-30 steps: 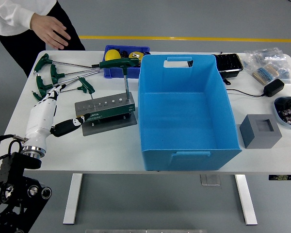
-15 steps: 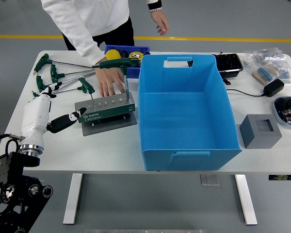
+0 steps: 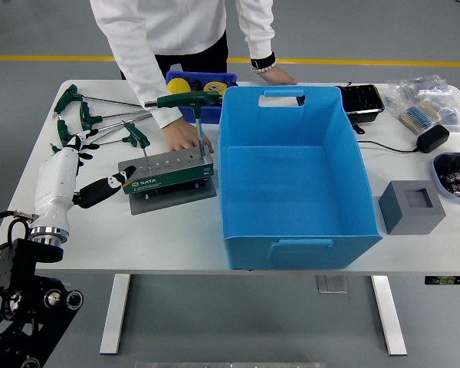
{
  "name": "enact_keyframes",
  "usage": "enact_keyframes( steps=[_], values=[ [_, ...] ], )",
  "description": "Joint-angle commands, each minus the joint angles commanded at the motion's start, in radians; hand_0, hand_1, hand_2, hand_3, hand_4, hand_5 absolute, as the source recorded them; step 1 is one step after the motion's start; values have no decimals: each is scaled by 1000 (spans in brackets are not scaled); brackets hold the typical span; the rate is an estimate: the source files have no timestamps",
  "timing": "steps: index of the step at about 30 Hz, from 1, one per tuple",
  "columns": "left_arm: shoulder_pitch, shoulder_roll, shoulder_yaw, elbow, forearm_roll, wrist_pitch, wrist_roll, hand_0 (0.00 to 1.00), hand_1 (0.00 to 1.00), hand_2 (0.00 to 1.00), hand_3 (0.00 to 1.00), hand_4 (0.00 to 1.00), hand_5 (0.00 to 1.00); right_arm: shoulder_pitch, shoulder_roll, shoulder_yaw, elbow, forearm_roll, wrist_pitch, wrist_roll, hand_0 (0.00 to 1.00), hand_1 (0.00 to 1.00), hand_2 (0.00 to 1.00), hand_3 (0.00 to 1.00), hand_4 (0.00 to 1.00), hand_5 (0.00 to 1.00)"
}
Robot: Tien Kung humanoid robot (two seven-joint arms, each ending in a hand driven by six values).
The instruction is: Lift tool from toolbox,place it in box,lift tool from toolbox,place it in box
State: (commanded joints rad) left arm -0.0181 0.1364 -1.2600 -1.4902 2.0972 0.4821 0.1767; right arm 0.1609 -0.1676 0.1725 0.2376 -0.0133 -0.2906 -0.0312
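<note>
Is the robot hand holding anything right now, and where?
Nothing. The left robot hand rests open on the table beside the tool holder, its thumb just touching the end.

The left arm is extended from the lower left corner, its white forearm angled up over the bench. The left robot hand [image 3: 88, 180] is held low with the black thumb stretched out to the right and the other fingers [image 3: 75, 143] pointed away, nothing being grasped. No right arm is seen.
</note>
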Motion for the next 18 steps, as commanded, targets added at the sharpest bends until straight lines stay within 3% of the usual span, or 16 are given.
enact_keyframes(
  steps=[9,13,14,18],
  values=[
    [4,0,3,-3,-22,-2,3,372,499,656,832,924,575,-2,0,0,1,0,1,-1,653,641,716,562,811,752],
    [3,1,19,-10,-185,15,10,372,499,656,832,924,575,-3,0,-3,1,7,1,1,653,641,716,562,811,752],
    [0,2,31,-12,-230,27,5,333,461,630,807,908,651,-2,0,-3,1,6,0,1,653,641,716,562,810,753],
    [-12,10,63,-31,-399,55,-57,333,461,630,807,908,651,-1,0,-5,1,10,0,3,653,641,716,562,810,753]
  ],
)
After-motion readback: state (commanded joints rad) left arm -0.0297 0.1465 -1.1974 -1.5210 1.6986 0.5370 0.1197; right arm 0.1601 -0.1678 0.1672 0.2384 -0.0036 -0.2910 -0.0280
